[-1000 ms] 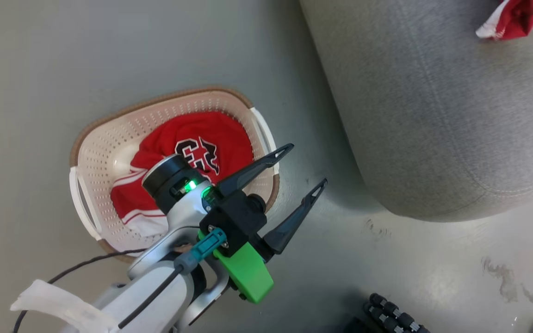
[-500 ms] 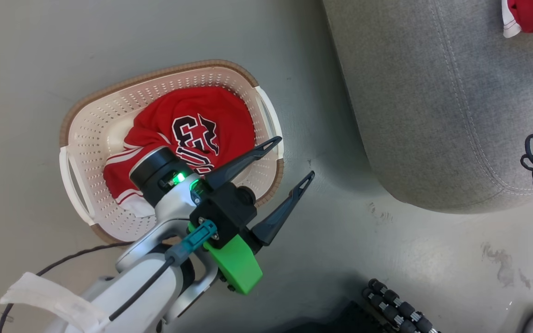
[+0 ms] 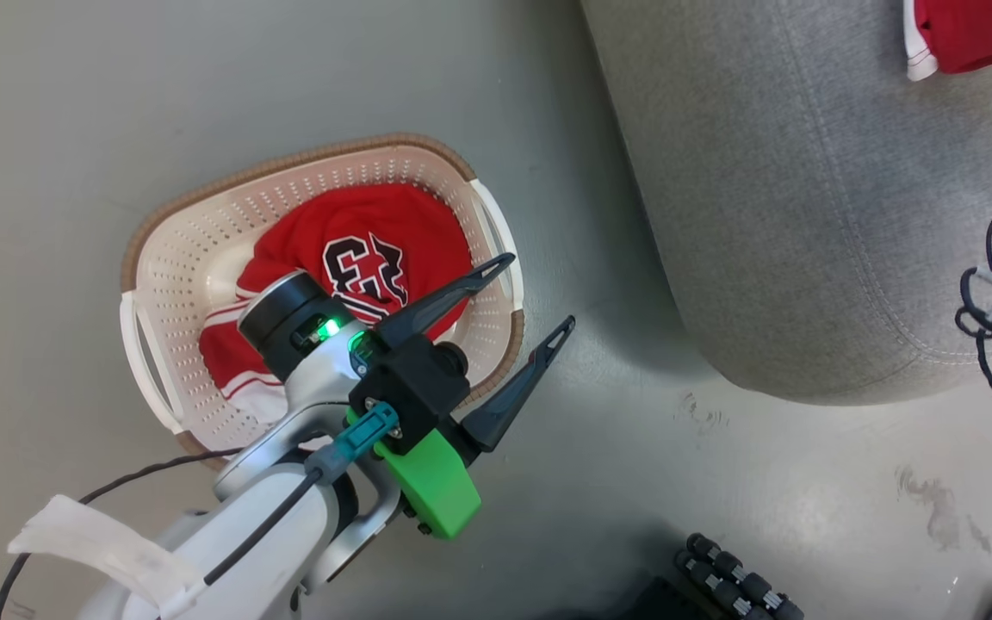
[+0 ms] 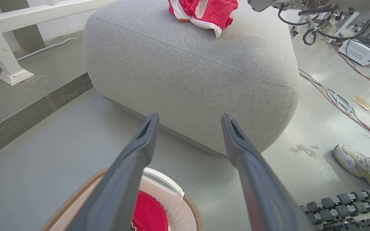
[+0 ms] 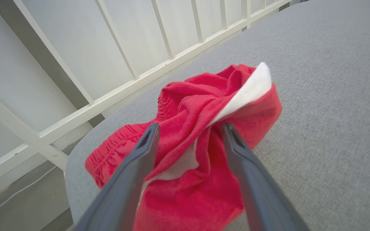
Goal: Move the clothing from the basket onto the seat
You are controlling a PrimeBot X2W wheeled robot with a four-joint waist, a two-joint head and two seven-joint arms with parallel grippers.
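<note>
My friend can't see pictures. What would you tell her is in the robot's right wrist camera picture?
A crumpled red garment with white trim lies on a big grey seat, with the right gripper open, one dark finger on each side of the cloth. A white railing stands behind the seat.

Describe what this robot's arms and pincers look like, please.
The left arm is silvery-white metal with a black cylinder glowing green, a black cable into a teal connector, a bright green block and white tape. The left gripper has two long, dark, tapering fingers with hollow triangular tips; the right gripper looks the same.
</note>
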